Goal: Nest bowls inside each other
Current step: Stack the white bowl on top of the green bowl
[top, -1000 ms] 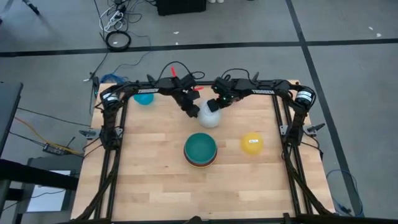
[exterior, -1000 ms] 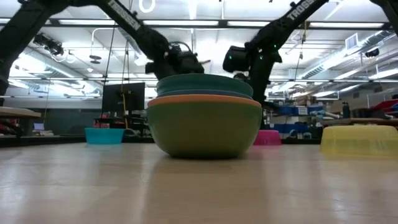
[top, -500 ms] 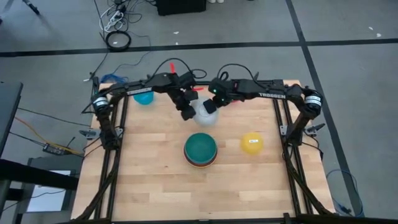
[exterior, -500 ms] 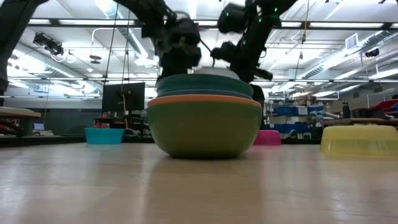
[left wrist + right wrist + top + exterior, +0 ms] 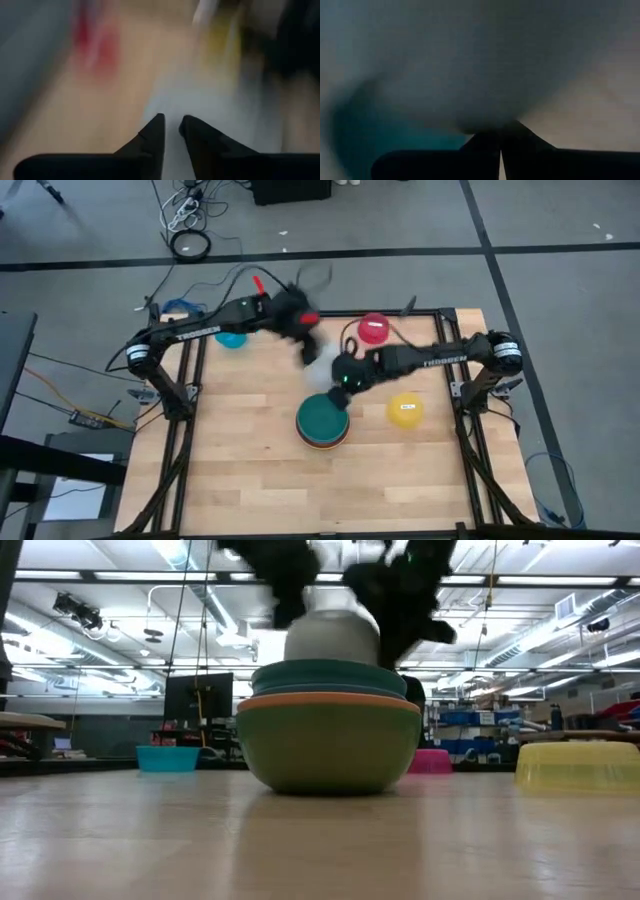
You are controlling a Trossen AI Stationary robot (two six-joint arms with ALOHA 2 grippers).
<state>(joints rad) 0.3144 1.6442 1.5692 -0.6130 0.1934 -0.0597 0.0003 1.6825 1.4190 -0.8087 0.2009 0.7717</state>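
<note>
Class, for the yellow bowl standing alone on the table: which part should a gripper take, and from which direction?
The yellow bowl sits upside down, rim on the table, so there is no open edge to pinch. Probably best to come from above and close across its rounded sides.

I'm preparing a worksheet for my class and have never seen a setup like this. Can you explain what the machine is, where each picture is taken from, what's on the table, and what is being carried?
These are two dark robot arms fixed to a wooden table. One picture looks straight down, one looks level across the tabletop, and two come from cameras on the arms' wrists.

On the table sit a stack of bowls with a teal one on top, a yellow bowl, a red bowl and a small light blue bowl.

The left gripper and right gripper meet at a white bowl, upside down, just above the stack. The right fingers are shut at its edge; the left grip is too blurred to judge.
</note>
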